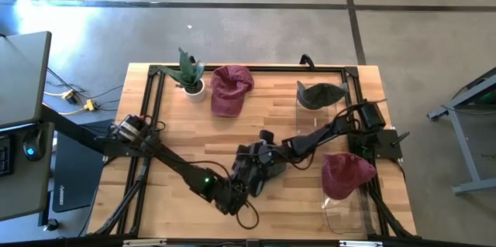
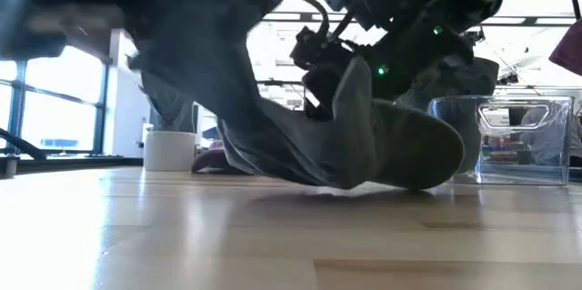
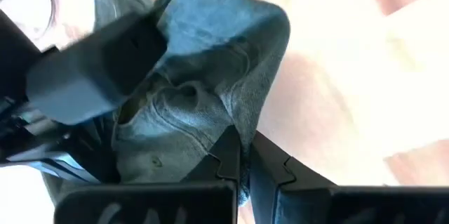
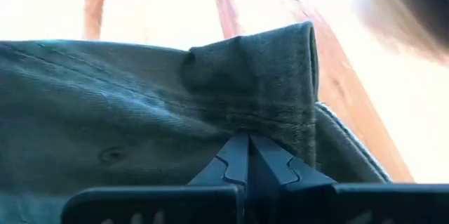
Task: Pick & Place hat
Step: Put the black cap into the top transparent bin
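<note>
The left gripper (image 1: pixel 236 195), at lower centre of the high view, is clenched on the grey hat (image 1: pixel 256 168). The right gripper (image 1: pixel 267 152), just above it in that view, is clenched on the same hat's band; the two-point hold probably keeps the fabric spread for placing. The hat sits at table centre, its lower edge apparently touching the wood. At lower right, a maroon hat (image 1: pixel 346 174) rests on a clear bin (image 1: pixel 341 217). A dark hat (image 1: pixel 319 94) sits at upper right.

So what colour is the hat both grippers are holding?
Grey-green hat, clearest in the right wrist view.
</note>
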